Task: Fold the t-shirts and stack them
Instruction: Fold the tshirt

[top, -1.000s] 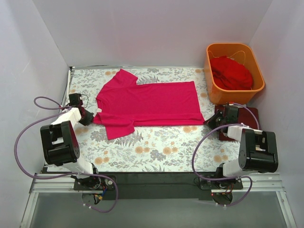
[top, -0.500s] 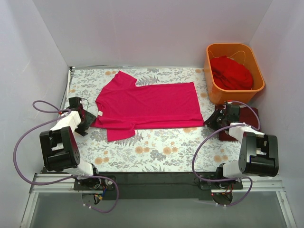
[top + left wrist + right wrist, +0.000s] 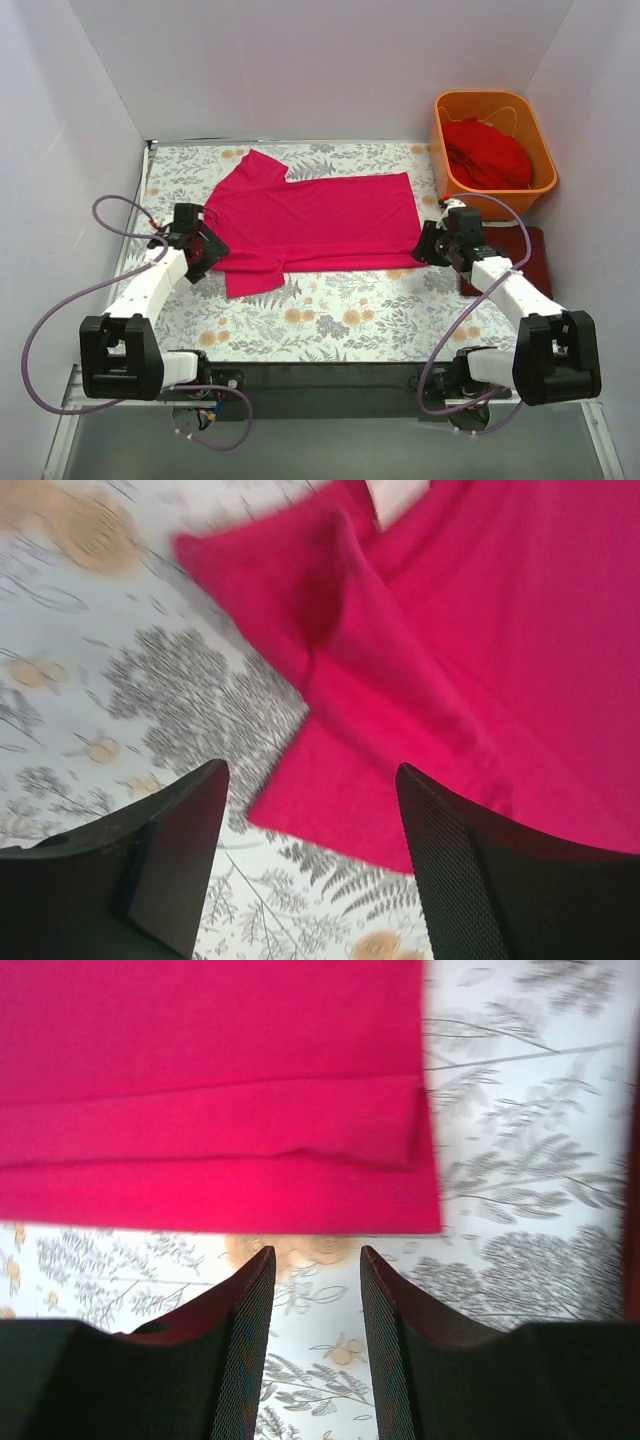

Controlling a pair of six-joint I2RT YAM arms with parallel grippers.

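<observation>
left end effector [image 3: 312, 855] and right end effector [image 3: 315, 1332] open at opposite ends of magenta-pink t-shirt [image 3: 320, 215]

The bright pink t-shirt [image 3: 315, 220] lies partly folded in the middle of the desk [image 3: 340, 310]. Its neck points to 9 o'clock and its bottom edge to 3 o'clock. One sleeve sticks out to 12 o'clock, the other to 6 o'clock. The dark maroon t-shirt [image 3: 518, 243] lies flat at 3 o'clock. The red t-shirt [image 3: 487, 152] sits bunched up in the orange tub [image 3: 445, 185] at 2 o'clock.
</observation>
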